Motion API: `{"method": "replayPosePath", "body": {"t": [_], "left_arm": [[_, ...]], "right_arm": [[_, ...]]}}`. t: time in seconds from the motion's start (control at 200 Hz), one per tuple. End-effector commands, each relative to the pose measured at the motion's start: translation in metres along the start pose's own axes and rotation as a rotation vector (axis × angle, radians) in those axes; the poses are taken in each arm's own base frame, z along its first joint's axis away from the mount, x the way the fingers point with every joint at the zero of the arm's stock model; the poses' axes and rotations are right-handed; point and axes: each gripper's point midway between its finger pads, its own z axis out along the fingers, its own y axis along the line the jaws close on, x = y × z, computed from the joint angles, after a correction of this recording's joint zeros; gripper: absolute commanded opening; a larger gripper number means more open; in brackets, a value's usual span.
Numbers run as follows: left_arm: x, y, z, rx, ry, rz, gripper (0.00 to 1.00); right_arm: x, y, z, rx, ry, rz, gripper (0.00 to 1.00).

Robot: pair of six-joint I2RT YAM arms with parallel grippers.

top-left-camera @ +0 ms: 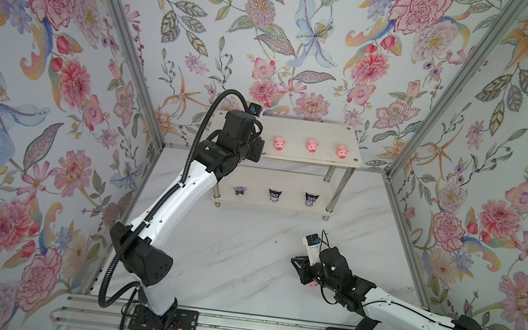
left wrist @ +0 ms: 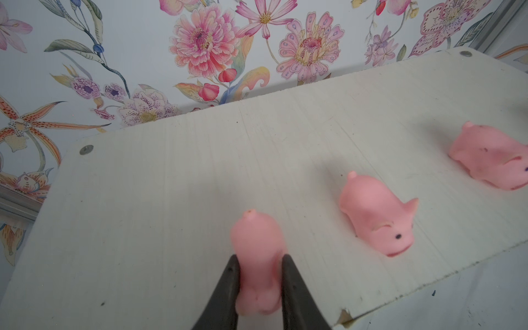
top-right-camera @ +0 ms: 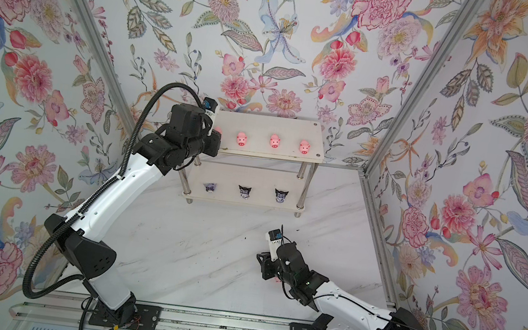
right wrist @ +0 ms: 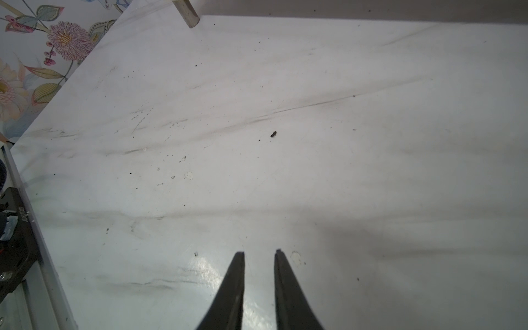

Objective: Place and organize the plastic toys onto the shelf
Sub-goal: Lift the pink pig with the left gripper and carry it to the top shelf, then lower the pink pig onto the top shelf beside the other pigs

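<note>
Two claws: right gripper [right wrist: 259,253] hung near the front edge of the white marble-look table [top-left-camera: 244,256], jaws narrowly parted, empty; pink blob [top-left-camera: 311,284] beneath its wrist, perhaps a pig. Two-tier white shelf [top-left-camera: 328,131] stood beyond: three purple-and-white black-eared figurines [top-left-camera: 274,196] along the lower board, three pink plastic pigs [top-left-camera: 312,145] on the upper. Over that board's left end, left gripper [left wrist: 258,258] pinched a fourth pink pig [left wrist: 257,234] by its flanks, the sensible hold; it looked soft, light, squashy. No writing legible.

Lab booth: floral walls [top-left-camera: 305,40], aluminium frame [top-left-camera: 127,53]
</note>
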Motion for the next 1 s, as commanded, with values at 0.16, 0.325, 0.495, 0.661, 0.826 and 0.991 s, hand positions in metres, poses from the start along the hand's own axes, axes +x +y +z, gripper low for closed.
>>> {"method": "replayPosePath", "body": {"t": [0.16,0.325,0.495,0.661,0.826,0.991], "left_arm": [[-0.005,0.017,0.001,-0.027,-0.017,-0.032,0.30],[-0.003,0.021,0.004,-0.026,-0.008,-0.038,0.31],[0.001,0.019,0.009,-0.012,0.008,-0.037,0.35],[0.005,0.018,0.012,-0.003,0.023,-0.037,0.36],[0.006,0.017,0.011,0.004,0.027,-0.041,0.39],[0.004,0.019,0.010,-0.003,0.023,-0.040,0.47]], "right_arm": [[0.012,-0.007,0.005,0.026,0.043,0.012,0.21],[0.013,-0.007,0.007,0.027,0.050,0.014,0.22],[0.014,-0.008,0.009,0.028,0.057,0.015,0.22],[0.014,-0.007,0.010,0.027,0.061,0.017,0.22],[0.015,-0.007,0.010,0.026,0.063,0.017,0.22],[0.015,-0.008,0.010,0.027,0.062,0.019,0.23]]}}
